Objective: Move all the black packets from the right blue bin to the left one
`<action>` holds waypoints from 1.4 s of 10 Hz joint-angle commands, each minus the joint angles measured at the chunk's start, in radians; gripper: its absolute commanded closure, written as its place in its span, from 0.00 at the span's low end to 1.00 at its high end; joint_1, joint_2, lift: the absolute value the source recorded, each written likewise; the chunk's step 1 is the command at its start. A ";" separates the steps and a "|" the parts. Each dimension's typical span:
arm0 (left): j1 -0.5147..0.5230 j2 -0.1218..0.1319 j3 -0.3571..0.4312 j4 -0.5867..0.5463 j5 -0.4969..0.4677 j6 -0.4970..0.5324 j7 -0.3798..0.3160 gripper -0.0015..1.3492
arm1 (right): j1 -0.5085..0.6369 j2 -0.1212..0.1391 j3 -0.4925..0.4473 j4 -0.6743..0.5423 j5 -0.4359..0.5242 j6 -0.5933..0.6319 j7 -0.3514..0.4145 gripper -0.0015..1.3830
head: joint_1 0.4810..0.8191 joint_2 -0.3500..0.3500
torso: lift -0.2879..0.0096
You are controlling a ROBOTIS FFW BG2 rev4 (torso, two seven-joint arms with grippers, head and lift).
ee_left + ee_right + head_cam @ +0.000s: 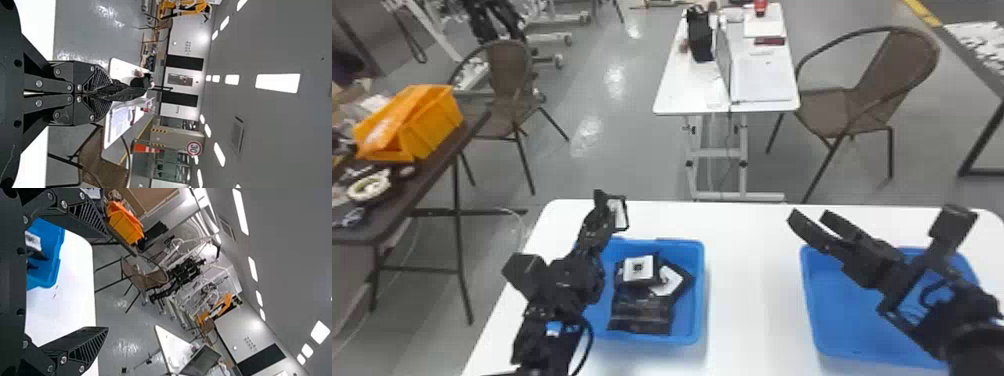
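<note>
One packet (124, 94): pinching it with left claw (106, 93), spreading right claw (809, 217), needing low release into left bin (688, 320).

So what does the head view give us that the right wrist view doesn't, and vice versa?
Head view adds: the right blue bin, plus the left gripper up near the table's far side, holding a black packet with a white label.
Right wrist view adds: ceiling lights and a black wall panel.
Both: left blue bin with black packets in it, orange bin, right gripper, fingers apart.
</note>
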 commanded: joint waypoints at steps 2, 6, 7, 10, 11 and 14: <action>0.049 -0.004 0.009 0.000 -0.034 -0.006 0.000 0.90 | 0.045 -0.002 -0.052 -0.022 0.019 -0.007 -0.019 0.14 | 0.63 0.70 | 0.97; 0.126 -0.004 0.004 -0.078 -0.003 -0.128 0.066 0.06 | 0.188 0.000 -0.145 -0.228 0.243 -0.099 -0.208 0.14 | 0.63 0.61 | 0.97; 0.169 -0.004 0.013 -0.124 -0.005 -0.135 0.069 0.13 | 0.239 0.003 -0.174 -0.277 0.288 -0.117 -0.222 0.14 | 0.63 0.59 | 0.97; 0.377 -0.004 0.052 -0.261 -0.049 -0.165 0.078 0.12 | 0.476 0.066 -0.207 -0.490 0.473 -0.171 -0.305 0.14 | 0.63 0.53 | 0.97; 0.422 -0.004 0.055 -0.279 -0.063 -0.170 0.078 0.12 | 0.556 0.095 -0.205 -0.519 0.470 -0.169 -0.300 0.14 | 0.63 0.54 | 0.97; 0.517 -0.004 0.023 -0.318 -0.048 -0.141 0.113 0.12 | 0.708 0.112 -0.144 -0.610 0.569 -0.125 -0.263 0.14 | 0.63 0.62 | 0.97</action>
